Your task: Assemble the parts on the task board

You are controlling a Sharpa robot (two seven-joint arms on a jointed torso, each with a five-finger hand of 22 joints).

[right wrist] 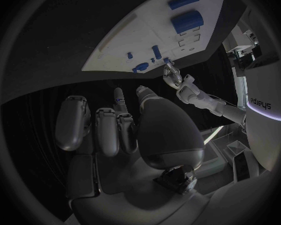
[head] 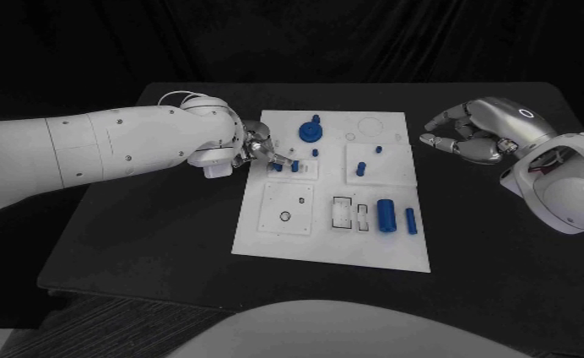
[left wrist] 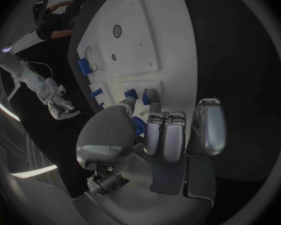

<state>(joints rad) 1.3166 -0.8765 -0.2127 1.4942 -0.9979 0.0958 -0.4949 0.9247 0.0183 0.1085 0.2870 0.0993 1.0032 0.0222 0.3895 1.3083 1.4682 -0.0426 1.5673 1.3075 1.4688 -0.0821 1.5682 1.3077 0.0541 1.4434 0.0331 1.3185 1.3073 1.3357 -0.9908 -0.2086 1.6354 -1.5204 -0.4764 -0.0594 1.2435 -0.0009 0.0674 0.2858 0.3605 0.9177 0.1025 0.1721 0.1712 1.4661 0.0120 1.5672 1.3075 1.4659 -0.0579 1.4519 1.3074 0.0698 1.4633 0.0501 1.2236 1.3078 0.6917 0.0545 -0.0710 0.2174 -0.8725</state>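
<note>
Reaching over the board's (head: 274, 235) left edge, the left hand (head: 256, 149) has its fingertips (left wrist: 152, 96) at a small blue part (head: 276, 166) standing in the upper left block; whether it grips the part cannot be told. Right hand (head: 468, 134) hovers off the board's right side above the table (head: 146, 231), fingers curled in, holding nothing. A blue disc with a stem (head: 313, 130) sits near the far edge. Two blue cylinders (head: 386, 214) lie at the board's near right.
</note>
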